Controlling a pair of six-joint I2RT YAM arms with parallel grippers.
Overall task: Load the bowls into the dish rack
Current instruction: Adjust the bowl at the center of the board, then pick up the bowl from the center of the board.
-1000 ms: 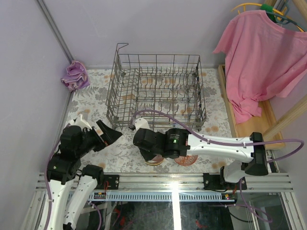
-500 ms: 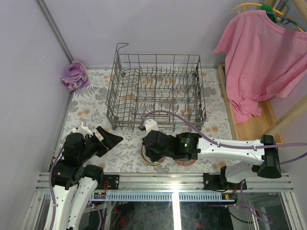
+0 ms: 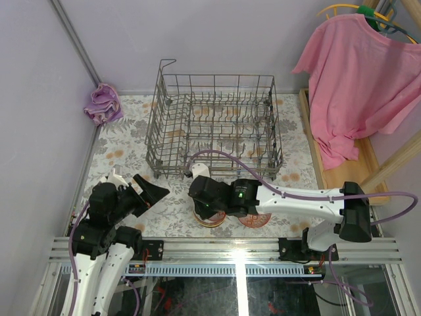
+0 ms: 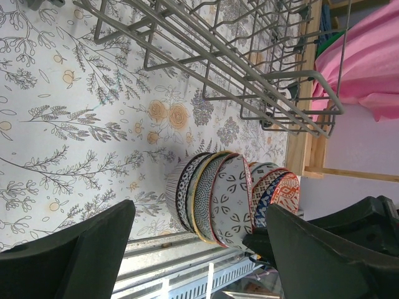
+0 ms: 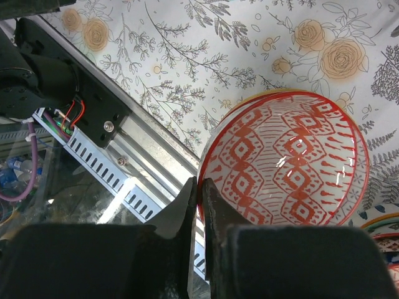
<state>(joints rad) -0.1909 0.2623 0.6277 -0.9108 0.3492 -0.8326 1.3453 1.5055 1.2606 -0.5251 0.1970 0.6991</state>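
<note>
The right gripper (image 5: 200, 182) has shifted slightly over the bowls (image 4: 224, 199) at the table's near edge and pinches a red bowl's (image 5: 287, 162) rim. The left gripper (image 4: 196, 215) gapes wide. The rack (image 3: 214, 77) holds no bowl yet, so all loading remains.

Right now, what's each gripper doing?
Left gripper: open, empty.
Right gripper: closed on the rim of the red-and-white bowl.

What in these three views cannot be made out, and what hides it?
Top view: the bowls lie mostly under the right arm, so their count is unreadable.
Right wrist view: the other bowls are cut off by the right edge.
Left wrist view: the dish rack is cut off by the top edge.
</note>
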